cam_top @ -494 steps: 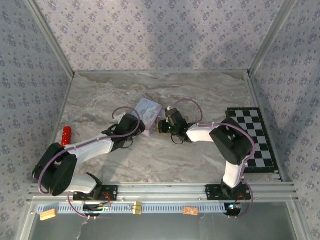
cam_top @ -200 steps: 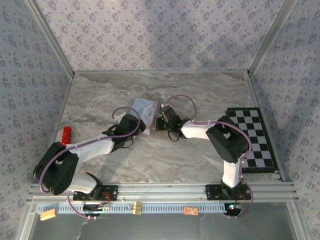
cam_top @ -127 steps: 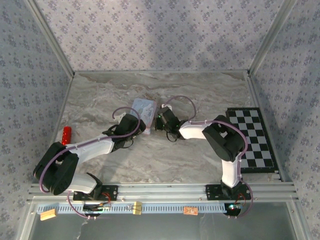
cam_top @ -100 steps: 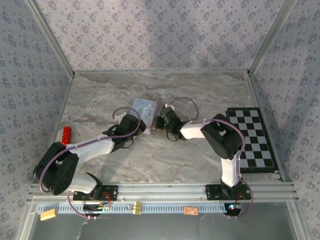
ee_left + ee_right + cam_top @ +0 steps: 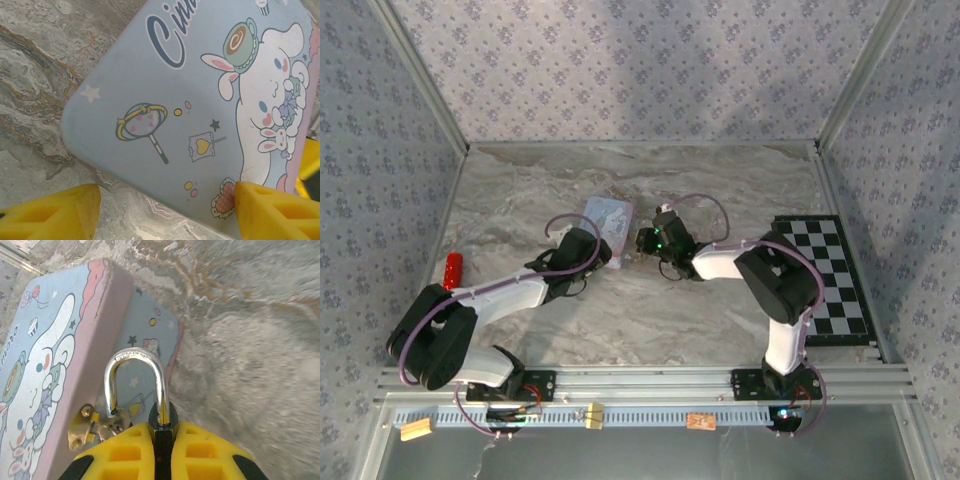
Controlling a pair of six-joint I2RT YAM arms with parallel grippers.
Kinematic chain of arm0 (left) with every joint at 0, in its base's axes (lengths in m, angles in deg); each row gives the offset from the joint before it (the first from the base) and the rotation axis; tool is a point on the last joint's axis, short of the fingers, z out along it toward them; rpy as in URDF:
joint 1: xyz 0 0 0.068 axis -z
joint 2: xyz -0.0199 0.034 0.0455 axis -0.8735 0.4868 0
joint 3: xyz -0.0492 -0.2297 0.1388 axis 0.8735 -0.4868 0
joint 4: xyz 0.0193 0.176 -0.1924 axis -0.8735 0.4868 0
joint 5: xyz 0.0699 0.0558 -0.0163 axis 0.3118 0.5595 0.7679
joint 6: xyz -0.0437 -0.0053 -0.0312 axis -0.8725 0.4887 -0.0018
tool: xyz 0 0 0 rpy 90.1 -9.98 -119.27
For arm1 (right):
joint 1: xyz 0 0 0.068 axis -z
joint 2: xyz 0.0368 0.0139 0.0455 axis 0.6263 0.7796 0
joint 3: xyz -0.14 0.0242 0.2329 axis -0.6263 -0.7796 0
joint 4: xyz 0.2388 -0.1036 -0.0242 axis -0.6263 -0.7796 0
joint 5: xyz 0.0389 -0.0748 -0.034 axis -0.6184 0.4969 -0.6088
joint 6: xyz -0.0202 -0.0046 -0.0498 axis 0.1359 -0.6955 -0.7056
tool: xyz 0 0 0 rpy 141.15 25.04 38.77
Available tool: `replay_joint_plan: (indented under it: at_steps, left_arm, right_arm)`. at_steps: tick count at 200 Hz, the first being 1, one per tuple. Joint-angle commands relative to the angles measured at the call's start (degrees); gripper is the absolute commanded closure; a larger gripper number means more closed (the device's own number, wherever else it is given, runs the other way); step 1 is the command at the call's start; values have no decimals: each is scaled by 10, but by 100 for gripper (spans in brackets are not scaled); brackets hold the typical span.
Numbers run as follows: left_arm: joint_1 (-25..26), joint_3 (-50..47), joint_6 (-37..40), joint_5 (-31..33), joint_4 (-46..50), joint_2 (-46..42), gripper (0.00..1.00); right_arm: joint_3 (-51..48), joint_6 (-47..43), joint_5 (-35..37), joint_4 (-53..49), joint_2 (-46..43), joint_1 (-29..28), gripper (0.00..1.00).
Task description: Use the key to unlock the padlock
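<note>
Two right fingers (image 5: 205, 447), clenched on the dark body of the padlock (image 5: 161, 412); silvery shackle upright, just beside the pastel tin (image 5: 60, 365). Small metal pieces (image 5: 82, 426) by the shackle, possibly the key; unclear. Left fingers (image 5: 50, 212): spread, with the tin's corner between them, on the tabletop (image 5: 240, 340). Step judged: gripping the lock. Next: open lock away from the tin, then let go.

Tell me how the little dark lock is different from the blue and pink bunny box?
The small dark padlock with a silvery metal loop is far smaller than the pastel blue-and-pink cartoon tin box. The padlock is plain dark and silver; the tin is covered in drawings. The padlock is pinched in the right claw; the tin's corner lies between the spread fingers of the left claw. Both have a yellow-fingered claw at them.
</note>
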Motion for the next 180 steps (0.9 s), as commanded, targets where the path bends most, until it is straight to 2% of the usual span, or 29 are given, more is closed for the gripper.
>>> replay_joint_plan:
  at_steps: [1,54,87,103,132,180]
  left_arm:
    - [-17,11,44,-9,84,21,30]
    - [-76,23,109,-38,112,27,30]
    - [-113,34,151,-70,103,49,31]
    - [-129,73,196,-90,135,77,33]
    - [-148,139,260,-82,184,127,33]
    - [-149,252,334,-85,223,232,33]
  right_arm:
    - [-22,-48,-14,-37,-56,28,100]
    - [-56,-131,-68,-169,-151,82,100]
    - [-87,-153,-107,-214,-209,130,100]
    - [-94,-168,-131,-247,-234,156,100]
    - [-106,-194,-168,-321,-276,221,100]
    - [-103,-240,-219,-415,-285,322,100]
